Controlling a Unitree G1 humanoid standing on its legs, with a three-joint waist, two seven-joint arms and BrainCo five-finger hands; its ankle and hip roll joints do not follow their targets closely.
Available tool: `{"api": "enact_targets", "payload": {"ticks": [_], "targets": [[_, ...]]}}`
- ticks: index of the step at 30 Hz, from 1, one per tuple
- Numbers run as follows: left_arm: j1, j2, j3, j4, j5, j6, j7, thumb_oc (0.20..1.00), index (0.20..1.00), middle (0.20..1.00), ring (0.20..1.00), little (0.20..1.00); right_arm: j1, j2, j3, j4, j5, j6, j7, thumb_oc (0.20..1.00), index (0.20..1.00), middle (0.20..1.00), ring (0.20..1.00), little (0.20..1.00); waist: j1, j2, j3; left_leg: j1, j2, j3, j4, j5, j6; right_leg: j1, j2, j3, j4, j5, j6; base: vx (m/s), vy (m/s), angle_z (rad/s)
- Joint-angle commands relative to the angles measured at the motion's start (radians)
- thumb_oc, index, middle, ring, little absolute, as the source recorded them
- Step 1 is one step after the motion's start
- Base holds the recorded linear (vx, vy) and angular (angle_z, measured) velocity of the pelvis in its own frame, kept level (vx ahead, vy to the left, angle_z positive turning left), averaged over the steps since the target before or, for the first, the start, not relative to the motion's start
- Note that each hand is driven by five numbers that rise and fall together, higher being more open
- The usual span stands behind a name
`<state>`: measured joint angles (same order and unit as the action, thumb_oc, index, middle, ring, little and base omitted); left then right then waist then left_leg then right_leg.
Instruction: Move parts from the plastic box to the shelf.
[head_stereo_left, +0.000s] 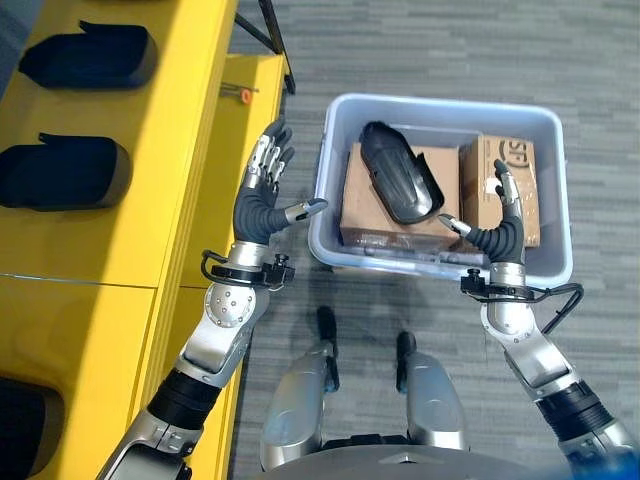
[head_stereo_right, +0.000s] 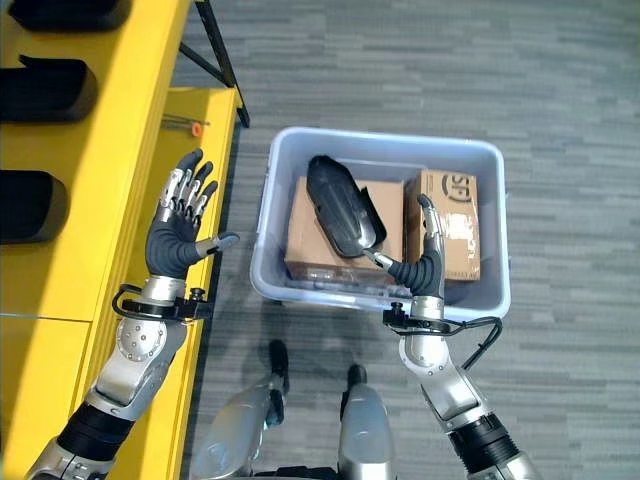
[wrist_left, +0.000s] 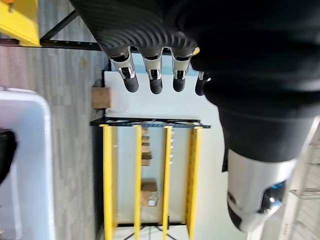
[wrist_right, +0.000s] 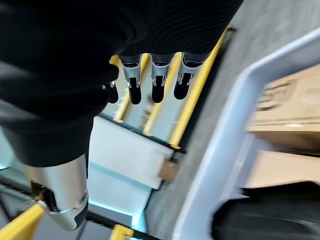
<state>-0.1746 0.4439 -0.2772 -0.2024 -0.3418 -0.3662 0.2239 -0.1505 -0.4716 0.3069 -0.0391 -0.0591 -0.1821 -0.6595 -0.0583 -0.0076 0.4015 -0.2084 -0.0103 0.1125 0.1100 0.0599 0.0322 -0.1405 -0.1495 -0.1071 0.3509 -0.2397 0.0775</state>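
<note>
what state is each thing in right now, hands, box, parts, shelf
left hand: open, holding nothing, above the shelf edge
right hand: open, holding nothing, over the box's near side
plastic box: on the floor, no lid
black part: lying on the left cardboard box inside
shelf: yellow, black parts lying on it

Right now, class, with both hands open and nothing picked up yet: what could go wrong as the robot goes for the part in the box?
1. The black part lies tilted across a cardboard box; a loose grasp may let it slip off.
2. The right hand hovers at the plastic box near wall and could knock it.
3. The left hand is beside the yellow shelf, which already holds black parts; a carried part might bump them.
</note>
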Motion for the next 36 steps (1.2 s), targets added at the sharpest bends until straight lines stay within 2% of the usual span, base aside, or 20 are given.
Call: {"api": "enact_targets", "payload": {"ticks": [1, 3, 5, 7, 9, 10, 11, 13, 14, 15, 16, 19, 22, 28, 32, 36], "targets": [[-0.014, -0.024, 0.009, -0.026, -0.014, -0.033, -0.015, 1.000, 1.000, 1.000, 1.000, 1.000, -0.004, -0.005, 0.021, -0.005, -0.002, -0.038, 0.009, 1.000, 1.000, 1.000, 1.000, 1.000, -0.005, 0.017, -0.018, 0.056, -0.025, 0.024, 0.004, -0.130, -0.004, -0.025, 0.135, 0.019, -0.107, 0.128, -0.042, 0.08, 0.048, 0.06], [-0.005, -0.025, 0.007, -0.016, -0.016, -0.034, -0.032, 1.000, 1.000, 1.000, 1.000, 1.000, -0.008, -0.009, 0.033, 0.005, -0.009, -0.038, 0.010, 1.000, 1.000, 1.000, 1.000, 1.000, 0.004, 0.007, -0.030, 0.063, -0.020, 0.034, 0.012, -0.136, -0.001, -0.010, 0.140, 0.007, -0.100, 0.120, -0.048, 0.09, 0.127, 0.01], [-0.004, -0.023, 0.002, -0.005, -0.015, -0.007, -0.051, 1.000, 1.000, 1.000, 1.000, 1.000, -0.005, -0.018, 0.029, 0.010, -0.012, -0.038, 0.013, 1.000, 1.000, 1.000, 1.000, 1.000, 0.010, -0.003, -0.041, 0.068, -0.016, 0.050, 0.027, -0.147, 0.007, 0.000, 0.143, -0.015, -0.069, 0.102, -0.055, 0.10, 0.172, -0.02], [-0.007, -0.024, -0.007, 0.016, -0.026, 0.008, -0.060, 1.000, 1.000, 1.000, 1.000, 1.000, -0.004, -0.022, 0.028, 0.008, -0.013, -0.018, 0.019, 1.000, 1.000, 1.000, 1.000, 1.000, 0.014, -0.008, -0.042, 0.080, -0.008, 0.069, 0.041, -0.158, 0.020, -0.014, 0.143, -0.041, 0.031, 0.091, -0.048, 0.05, 0.143, -0.02], [-0.012, -0.023, -0.020, 0.022, -0.022, 0.027, -0.079, 1.000, 1.000, 1.000, 1.000, 1.000, -0.004, -0.015, 0.027, 0.020, 0.005, -0.013, 0.006, 1.000, 1.000, 1.000, 1.000, 1.000, 0.015, -0.016, -0.027, 0.091, -0.006, 0.063, 0.066, -0.179, 0.042, -0.085, 0.117, -0.037, 0.243, 0.119, -0.004, 0.01, 0.072, -0.06], [-0.011, -0.021, -0.022, 0.022, -0.019, 0.039, -0.089, 1.000, 1.000, 1.000, 1.000, 1.000, -0.004, -0.009, 0.024, 0.034, 0.006, -0.020, 0.009, 1.000, 1.000, 1.000, 1.000, 1.000, 0.016, -0.014, -0.026, 0.093, 0.003, 0.061, 0.071, -0.179, 0.045, -0.113, 0.102, -0.034, 0.284, 0.148, 0.013, 0.01, -0.060, -0.08], [-0.007, -0.014, -0.026, 0.023, -0.014, 0.049, -0.082, 1.000, 1.000, 1.000, 1.000, 1.000, -0.005, -0.001, 0.018, 0.053, 0.008, -0.036, 0.016, 1.000, 1.000, 1.000, 1.000, 1.000, 0.018, -0.019, -0.024, 0.098, 0.010, 0.064, 0.082, -0.187, 0.045, -0.127, 0.059, -0.030, 0.271, 0.175, 0.025, 0.04, -0.143, -0.06], [-0.009, -0.003, -0.030, 0.027, -0.020, 0.052, -0.060, 1.000, 1.000, 1.000, 1.000, 1.000, -0.011, 0.007, 0.012, 0.078, 0.034, -0.044, 0.046, 1.000, 1.000, 1.000, 1.000, 1.000, 0.022, -0.029, -0.023, 0.109, 0.029, 0.067, 0.097, -0.204, 0.037, -0.098, -0.019, -0.013, 0.144, 0.219, 0.032, 0.04, -0.235, -0.02], [-0.011, 0.000, -0.031, 0.028, -0.016, 0.056, -0.047, 1.000, 1.000, 1.000, 1.000, 1.000, -0.014, 0.009, 0.010, 0.080, 0.031, -0.041, 0.063, 1.000, 1.000, 1.000, 1.000, 1.000, 0.023, -0.031, -0.023, 0.113, 0.037, 0.065, 0.100, -0.209, 0.035, -0.083, -0.040, -0.003, 0.087, 0.245, 0.038, 0.04, -0.542, 0.02], [-0.033, 0.012, -0.044, 0.038, -0.008, 0.055, -0.017, 1.000, 1.000, 1.000, 1.000, 1.000, -0.030, 0.024, 0.021, 0.090, 0.024, -0.045, 0.079, 1.000, 1.000, 1.000, 1.000, 1.000, 0.003, -0.050, -0.021, 0.137, 0.062, 0.044, 0.079, -0.225, 0.011, -0.090, -0.074, 0.083, -0.145, 0.363, 0.089, 0.05, -0.893, -0.12], [-0.031, 0.011, -0.064, 0.029, 0.020, 0.058, 0.033, 1.000, 1.000, 1.000, 1.000, 1.000, -0.031, 0.011, 0.020, 0.081, 0.050, -0.018, 0.140, 1.000, 1.000, 1.000, 1.000, 1.000, -0.014, -0.049, -0.029, 0.168, 0.092, 0.014, 0.020, -0.211, -0.017, -0.077, -0.043, 0.115, -0.245, 0.356, 0.117, 0.01, -0.885, -0.09], [-0.039, 0.003, -0.065, 0.029, 0.005, 0.056, 0.050, 1.000, 1.000, 1.000, 1.000, 1.000, -0.031, -0.003, 0.029, 0.070, 0.044, -0.008, 0.157, 1.000, 1.000, 1.000, 1.000, 1.000, -0.009, -0.042, -0.032, 0.145, 0.101, 0.012, 0.010, -0.180, -0.035, -0.067, -0.035, 0.078, -0.236, 0.325, 0.101, -0.09, -0.335, 0.49], [-0.049, -0.005, -0.054, 0.029, 0.039, 0.023, 0.067, 1.000, 1.000, 1.000, 1.000, 1.000, -0.055, -0.033, 0.048, 0.064, 0.030, 0.003, 0.172, 1.000, 1.000, 1.000, 1.000, 1.000, -0.003, -0.019, -0.020, 0.124, 0.125, 0.016, -0.032, -0.122, -0.066, -0.064, -0.021, 0.032, -0.207, 0.268, 0.066, -0.13, -0.117, 0.32], [-0.038, -0.005, -0.042, 0.032, 0.041, -0.001, 0.037, 1.000, 1.000, 1.000, 1.000, 1.000, -0.043, -0.078, 0.076, 0.026, -0.008, 0.027, 0.196, 1.000, 1.000, 1.000, 1.000, 1.000, -0.016, -0.002, -0.024, 0.136, 0.161, 0.009, -0.070, -0.067, -0.091, -0.031, 0.007, 0.004, -0.193, 0.222, 0.026, 0.03, -0.099, -0.17], [-0.058, -0.007, -0.045, 0.035, 0.056, -0.004, 0.032, 1.000, 1.000, 1.000, 1.000, 1.000, -0.045, -0.103, 0.076, 0.017, -0.024, -0.034, 0.146, 1.000, 1.000, 1.000, 1.000, 1.000, -0.030, 0.005, -0.023, 0.124, 0.175, 0.001, -0.062, -0.054, -0.098, -0.032, 0.021, 0.012, -0.175, 0.203, 0.010, 0.04, -0.066, -0.06], [-0.118, -0.025, -0.047, 0.047, 0.065, 0.029, 0.128, 1.000, 1.000, 1.000, 1.000, 1.000, -0.056, -0.112, 0.032, -0.050, -0.087, -0.101, 0.083, 1.000, 1.000, 1.000, 1.000, 1.000, -0.059, 0.008, -0.017, 0.112, 0.182, 0.002, -0.053, -0.051, -0.100, -0.048, 0.033, 0.032, -0.158, 0.191, 0.005, 0.03, -0.035, -0.03]]}}
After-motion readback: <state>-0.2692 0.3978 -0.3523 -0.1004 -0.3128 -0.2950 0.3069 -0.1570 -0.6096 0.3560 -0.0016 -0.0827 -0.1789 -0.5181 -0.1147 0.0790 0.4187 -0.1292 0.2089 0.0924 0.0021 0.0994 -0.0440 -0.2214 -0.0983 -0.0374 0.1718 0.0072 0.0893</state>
